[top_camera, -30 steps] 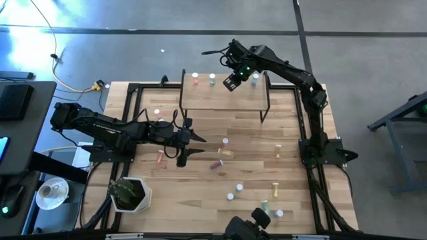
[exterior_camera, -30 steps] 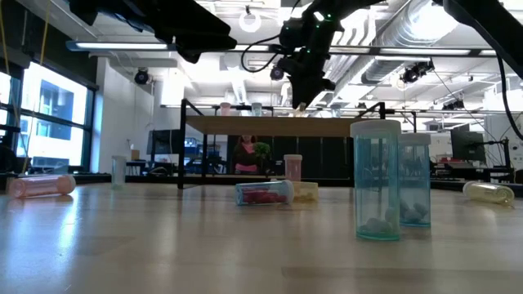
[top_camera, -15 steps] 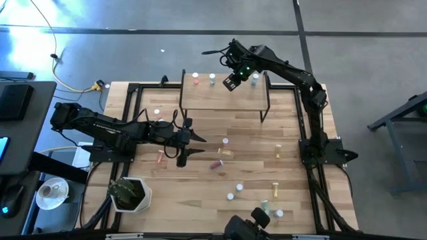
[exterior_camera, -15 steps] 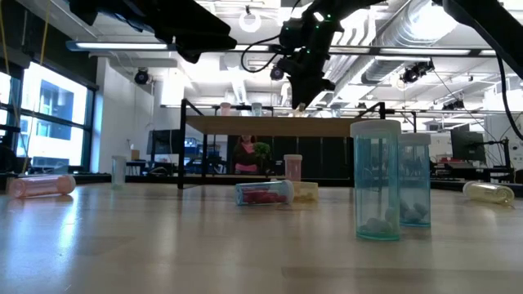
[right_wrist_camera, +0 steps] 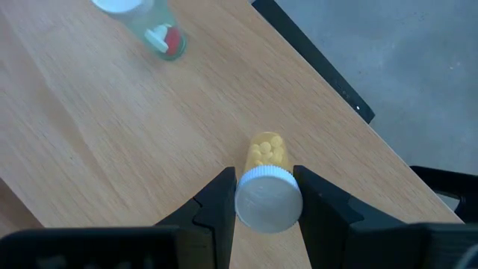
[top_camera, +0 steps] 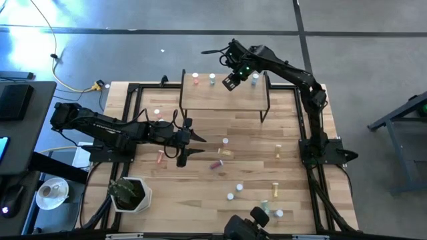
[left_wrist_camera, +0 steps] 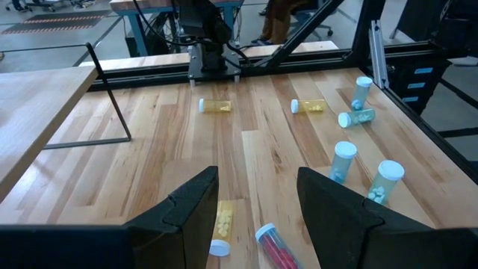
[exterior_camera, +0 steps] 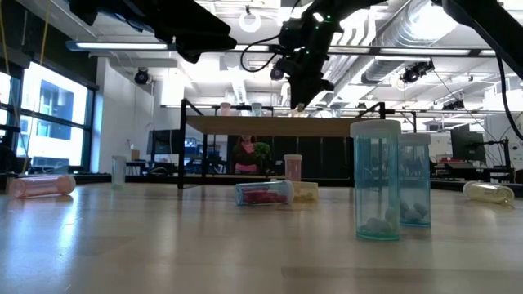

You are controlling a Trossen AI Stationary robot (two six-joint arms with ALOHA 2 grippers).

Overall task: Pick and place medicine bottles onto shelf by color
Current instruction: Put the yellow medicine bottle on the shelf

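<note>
Right gripper (right_wrist_camera: pixel 263 196) over the shelf (top_camera: pixel 213 97), clamped on a yellow bottle (right_wrist_camera: pixel 267 187) by the cap, long axis upright. Shelf board directly beneath; red bottle (right_wrist_camera: pixel 153 28) stands well apart. Left gripper (top_camera: pixel 183 141) waits parted over the worktop (top_camera: pixel 253 153), fallen bottles just ahead.

Grey concrete floor (top_camera: pixel 373 40); tall windows (exterior_camera: pixel 37 122) at side; exposed ceiling ducts (exterior_camera: pixel 409 37); bright overhead lights.

A yellow medicine bottle (right_wrist_camera: pixel 267 187) is held upright above the shelf (top_camera: pixel 223 97) near its rear edge.
</note>
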